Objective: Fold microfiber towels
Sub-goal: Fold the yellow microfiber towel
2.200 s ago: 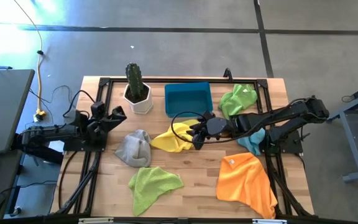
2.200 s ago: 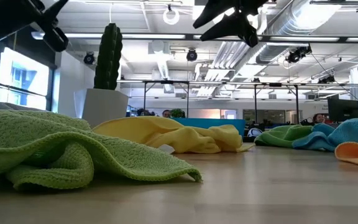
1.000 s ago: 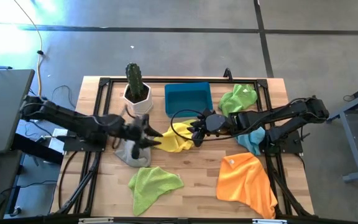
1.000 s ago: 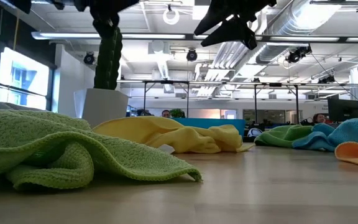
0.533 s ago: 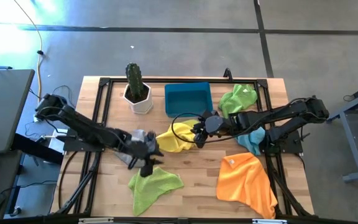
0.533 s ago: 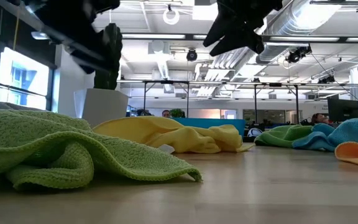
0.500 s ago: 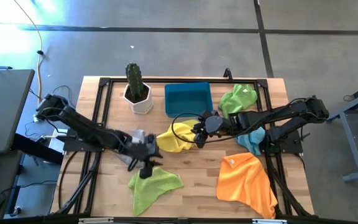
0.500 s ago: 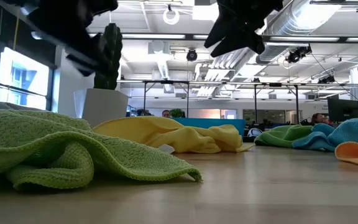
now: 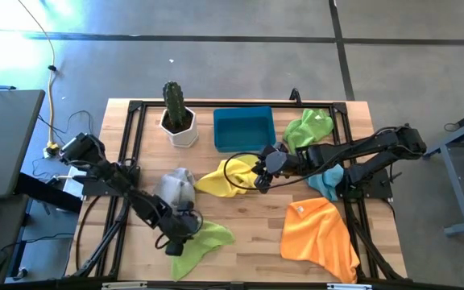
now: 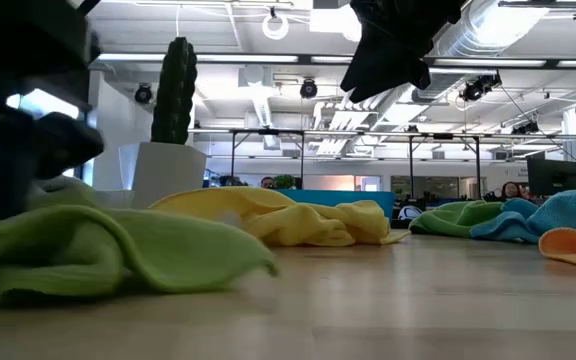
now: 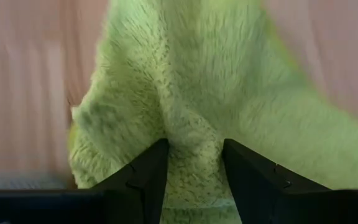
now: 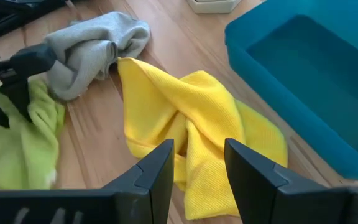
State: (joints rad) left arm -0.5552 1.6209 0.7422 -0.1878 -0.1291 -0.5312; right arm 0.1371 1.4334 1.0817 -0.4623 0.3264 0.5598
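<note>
Blue bin [image 9: 244, 129]: rectangular plastic container at the far middle of the worktop [image 9: 256, 217]; interior bare in the high and right wrist views. All places below are taken from this bin.

White pot [image 9: 179, 129]: just left of the bin, holding an upright green cactus [image 9: 173, 101].

Yellow towel [image 9: 230, 179]: crumpled, just in front of the bin.

Grey towel [image 9: 176, 189]: bunched, front-left of the bin, touching the yellow one.

Lime green towel [image 9: 204, 240]: well in front-left of the bin, near the worktop's front edge; a fold sits between the fingers of the left hand [image 9: 177, 234], not pinched there in the left wrist view.

Second lime green towel [image 9: 308, 127]: just right of the bin.

Light blue towel [image 9: 329, 181]: front-right of the bin, partly under the right arm.

Orange towel [image 9: 322, 235]: well in front-right of the bin.

Right hand [image 9: 258, 171]: raised above the yellow towel, fingers apart, holding nothing.
</note>
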